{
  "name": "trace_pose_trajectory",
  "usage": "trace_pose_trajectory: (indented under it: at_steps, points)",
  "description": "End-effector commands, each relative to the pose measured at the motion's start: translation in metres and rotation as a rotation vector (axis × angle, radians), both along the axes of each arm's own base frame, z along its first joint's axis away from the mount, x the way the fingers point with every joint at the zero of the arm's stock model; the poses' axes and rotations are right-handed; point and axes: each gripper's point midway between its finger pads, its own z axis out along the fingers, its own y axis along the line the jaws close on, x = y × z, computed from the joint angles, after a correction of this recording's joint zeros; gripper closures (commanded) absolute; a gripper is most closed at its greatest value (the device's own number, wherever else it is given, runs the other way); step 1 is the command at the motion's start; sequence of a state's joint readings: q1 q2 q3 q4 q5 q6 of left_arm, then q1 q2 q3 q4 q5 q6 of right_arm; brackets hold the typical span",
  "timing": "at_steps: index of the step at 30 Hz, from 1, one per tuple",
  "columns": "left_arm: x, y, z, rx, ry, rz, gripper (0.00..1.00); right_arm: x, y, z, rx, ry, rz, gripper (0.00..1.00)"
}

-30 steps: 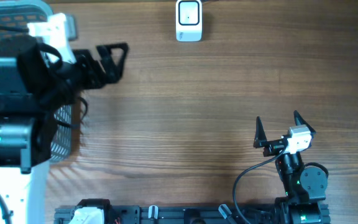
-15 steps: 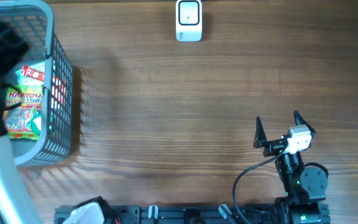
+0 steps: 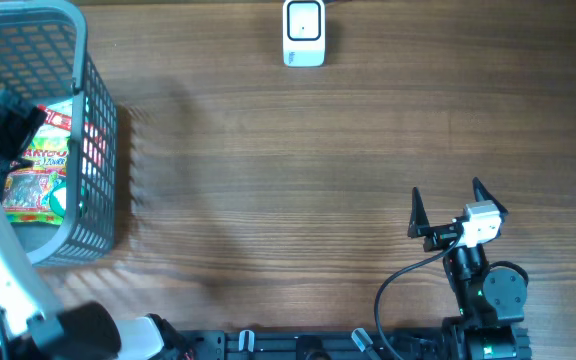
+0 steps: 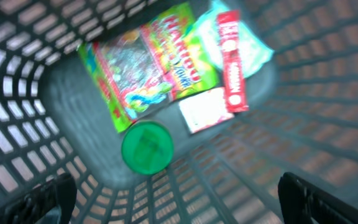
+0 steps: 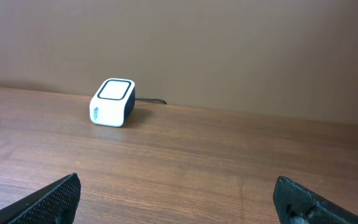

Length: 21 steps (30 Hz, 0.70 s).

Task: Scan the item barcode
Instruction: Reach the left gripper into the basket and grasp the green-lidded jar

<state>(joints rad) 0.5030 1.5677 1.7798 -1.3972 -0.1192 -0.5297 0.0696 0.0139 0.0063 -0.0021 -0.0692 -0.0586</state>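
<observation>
Jaws spread, nothing held

Your left gripper [image 4: 179, 202] points down into the basket [image 3: 98, 150], fingers wide above the candy bag [image 4: 145, 62] lying on its floor. Your right gripper [image 3: 446, 200] sits low over the table [image 3: 268, 200], facing the scanner [image 3: 303, 33].

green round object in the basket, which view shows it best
Left wrist: the green round object sits in full view on the basket floor. Overhead shows it only partly; right wrist faces the scanner instead.

I can just make out red HARIBO lettering on the green sweet bag [image 4: 145, 68] at the upper centre of the left wrist view. The white print on the red-banded packet [image 4: 230, 59] beside it is too blurred to read.
</observation>
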Motion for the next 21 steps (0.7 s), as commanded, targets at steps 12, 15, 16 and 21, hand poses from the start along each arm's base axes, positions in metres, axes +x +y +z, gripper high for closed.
trace_pose_trajectory:
  at_steps: [12, 15, 16, 21]
  points:
    - [-0.015, 0.0, -0.11, -0.197, 0.336, 0.172, 0.0, 0.0, -0.001, 0.0, -0.017, -0.005, -0.01, 0.0]
    - [-0.02, -0.003, -0.133, -0.208, 0.362, 0.173, 0.0, 0.0, -0.001, 0.0, -0.017, -0.005, -0.01, 0.0]
    - [-0.021, -0.003, -0.141, -0.21, 0.365, 0.172, 0.0, 0.0, -0.001, 0.0, -0.017, -0.005, -0.01, 0.0]
    - [-0.025, -0.005, -0.167, -0.214, 0.375, 0.172, 0.0, 0.0, -0.001, 0.0, -0.017, -0.005, -0.01, 0.0]
